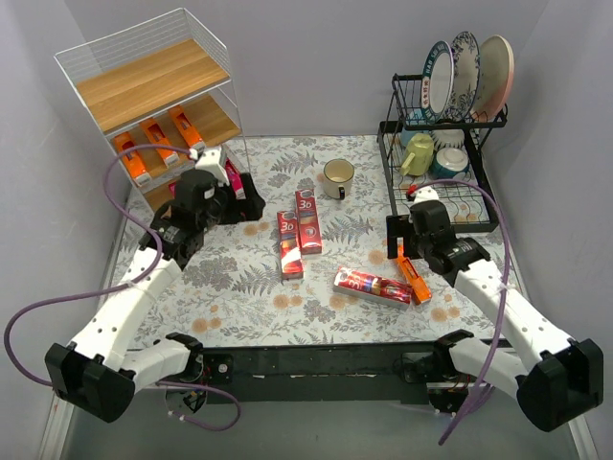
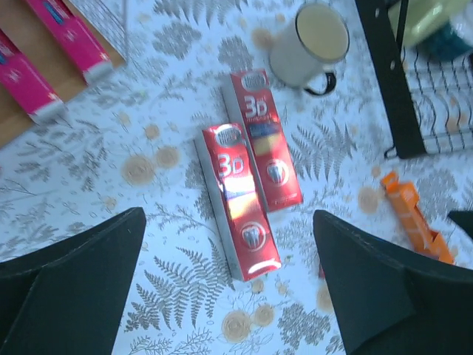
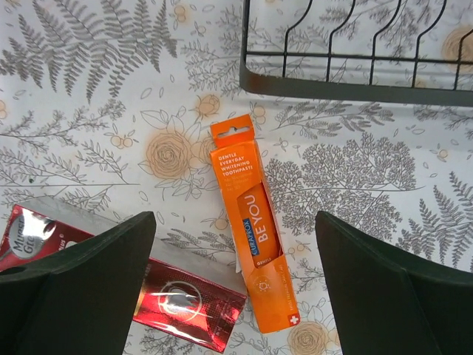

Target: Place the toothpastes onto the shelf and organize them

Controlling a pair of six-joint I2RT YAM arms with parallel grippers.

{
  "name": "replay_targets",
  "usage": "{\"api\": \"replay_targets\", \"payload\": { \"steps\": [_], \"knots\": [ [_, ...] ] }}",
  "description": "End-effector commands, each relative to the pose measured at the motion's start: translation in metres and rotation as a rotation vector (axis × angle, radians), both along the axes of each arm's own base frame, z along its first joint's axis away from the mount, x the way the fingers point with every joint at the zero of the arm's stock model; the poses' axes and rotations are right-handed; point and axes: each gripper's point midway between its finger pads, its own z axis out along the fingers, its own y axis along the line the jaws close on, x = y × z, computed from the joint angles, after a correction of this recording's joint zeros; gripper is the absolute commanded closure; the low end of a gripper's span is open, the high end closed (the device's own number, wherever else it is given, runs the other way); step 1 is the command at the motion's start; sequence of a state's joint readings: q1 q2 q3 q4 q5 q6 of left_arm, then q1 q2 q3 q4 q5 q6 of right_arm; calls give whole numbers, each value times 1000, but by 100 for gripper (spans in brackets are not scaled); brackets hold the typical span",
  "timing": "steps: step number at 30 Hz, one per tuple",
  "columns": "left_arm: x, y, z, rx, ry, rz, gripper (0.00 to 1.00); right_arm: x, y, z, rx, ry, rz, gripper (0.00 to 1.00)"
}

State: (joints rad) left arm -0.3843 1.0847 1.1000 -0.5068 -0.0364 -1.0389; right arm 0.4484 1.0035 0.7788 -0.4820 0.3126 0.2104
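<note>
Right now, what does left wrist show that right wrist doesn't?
Left wrist only: two dark red 3D cartons side by side on the table, the mug beyond them, and magenta cartons lying on the shelf board.
Right wrist only: a shiny red carton at lower left, plus readable print on the orange one.
Both: the orange carton, the black dish rack and the floral tablecloth.

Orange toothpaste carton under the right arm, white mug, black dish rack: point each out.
orange toothpaste carton [image 3: 251,229], right wrist view, middle of its printed face.
white mug [image 1: 337,173], top external view, centre of its opening.
black dish rack [image 3: 355,90], right wrist view, its lower rail.
</note>
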Motion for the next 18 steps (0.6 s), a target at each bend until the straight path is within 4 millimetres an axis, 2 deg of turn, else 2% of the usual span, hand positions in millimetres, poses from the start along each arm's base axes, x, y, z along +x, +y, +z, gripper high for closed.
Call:
{"api": "replay_targets", "payload": {
  "steps": [1, 3, 5, 8, 12, 16, 18],
  "knots": [
    [-17, -23, -27, -15, -30, -146, 2, 8, 5, -5, 69, 83, 4, 5],
    [-20, -28, -33, -26, -44, -168, 2, 13, 5, -9, 76, 107, 6, 6],
    [-23, -31, -46, -32, -25, -184, 2, 17, 1, -23, 63, 162, -7, 6],
    [-26, -30, -55, -30, -9, -186, 2, 21, 1, -41, 82, 246, -4, 7],
    [-32, -31, -52, -47, -30, -197, 2, 29, 3, -62, 99, 307, -1, 9],
    [-34, -30, -50, -52, -41, -200, 2, 32, -2, -90, 46, 382, -3, 13],
    [-35, -31, -51, -53, -40, -206, 2, 34, -4, -95, 27, 395, -4, 14]
  ]
}}
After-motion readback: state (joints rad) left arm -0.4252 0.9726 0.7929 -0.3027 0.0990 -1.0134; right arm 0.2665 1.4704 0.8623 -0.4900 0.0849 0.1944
